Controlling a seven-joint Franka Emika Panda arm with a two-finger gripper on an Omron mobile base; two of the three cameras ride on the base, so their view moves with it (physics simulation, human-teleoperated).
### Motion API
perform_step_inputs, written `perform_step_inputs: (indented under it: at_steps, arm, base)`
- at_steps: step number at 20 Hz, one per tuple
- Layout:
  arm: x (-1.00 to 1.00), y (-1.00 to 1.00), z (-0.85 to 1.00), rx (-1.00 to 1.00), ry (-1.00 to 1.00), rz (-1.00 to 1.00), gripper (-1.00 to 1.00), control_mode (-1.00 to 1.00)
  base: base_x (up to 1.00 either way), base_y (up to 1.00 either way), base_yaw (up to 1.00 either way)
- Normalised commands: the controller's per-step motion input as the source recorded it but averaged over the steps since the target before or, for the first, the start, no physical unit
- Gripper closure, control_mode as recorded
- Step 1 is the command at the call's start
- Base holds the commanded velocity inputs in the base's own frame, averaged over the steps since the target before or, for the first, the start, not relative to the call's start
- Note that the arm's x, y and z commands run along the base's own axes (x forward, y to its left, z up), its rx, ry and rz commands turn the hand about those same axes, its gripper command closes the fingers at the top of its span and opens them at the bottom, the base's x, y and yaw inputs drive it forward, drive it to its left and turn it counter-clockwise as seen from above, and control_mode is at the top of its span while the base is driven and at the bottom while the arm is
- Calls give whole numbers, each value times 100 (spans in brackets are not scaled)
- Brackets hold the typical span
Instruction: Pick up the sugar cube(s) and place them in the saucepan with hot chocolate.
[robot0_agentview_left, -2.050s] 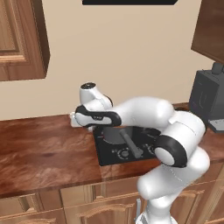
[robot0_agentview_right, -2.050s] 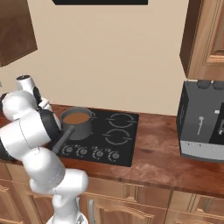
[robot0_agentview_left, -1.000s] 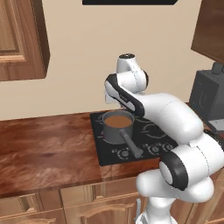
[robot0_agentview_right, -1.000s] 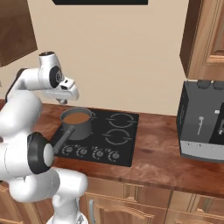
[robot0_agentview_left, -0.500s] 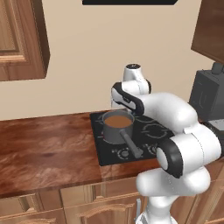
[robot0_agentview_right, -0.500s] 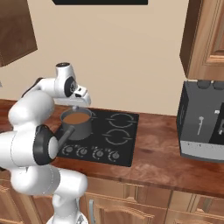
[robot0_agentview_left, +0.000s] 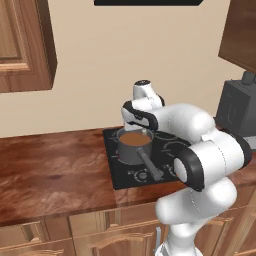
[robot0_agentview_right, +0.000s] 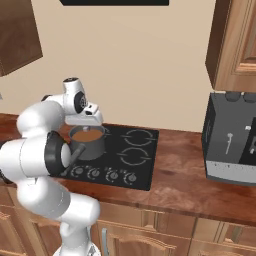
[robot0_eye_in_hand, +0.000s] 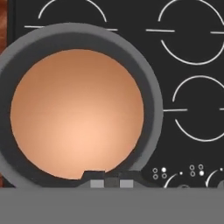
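The saucepan (robot0_agentview_left: 133, 146) with brown hot chocolate stands on the front left burner of the black stove, its long handle (robot0_agentview_left: 150, 167) pointing toward the counter's front edge. My gripper (robot0_agentview_right: 88, 125) hangs straight above its opening, a short way over the liquid, in both base views. In the hand view the saucepan (robot0_eye_in_hand: 152, 94) lies directly below, and my gripper (robot0_eye_in_hand: 111, 183) shows its two tips close together, shut. The sugar cube is hidden; I cannot tell whether anything sits between the tips.
The black stove (robot0_agentview_right: 135, 152) has a row of knobs (robot0_agentview_right: 102, 174) along its front. A dark coffee machine (robot0_agentview_right: 232, 145) stands on the counter to the right. Brown wooden counter (robot0_agentview_left: 55, 172) stretches left of the stove, with wall cabinets (robot0_agentview_left: 25, 45) above.
The hand has come across from the left of the stove to just over the saucepan. The gripper has stayed shut and the saucepan has not moved.
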Motion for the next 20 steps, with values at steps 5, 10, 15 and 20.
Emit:
perform_step_inputs:
  at_steps: [5, 10, 15, 20]
  arm:
    - [20, 1, -27, -2, 3, 0, 100, -100]
    - [14, 0, -33, -3, 0, 0, 100, -100]
    - [7, 5, -8, 0, 0, 0, 100, -100]
    - [2, 6, -1, 0, 0, 0, -100, -100]
  base:
    - [0, 0, 0]
    - [0, 0, 0]
    - [0, 0, 0]
    - [0, 0, 0]
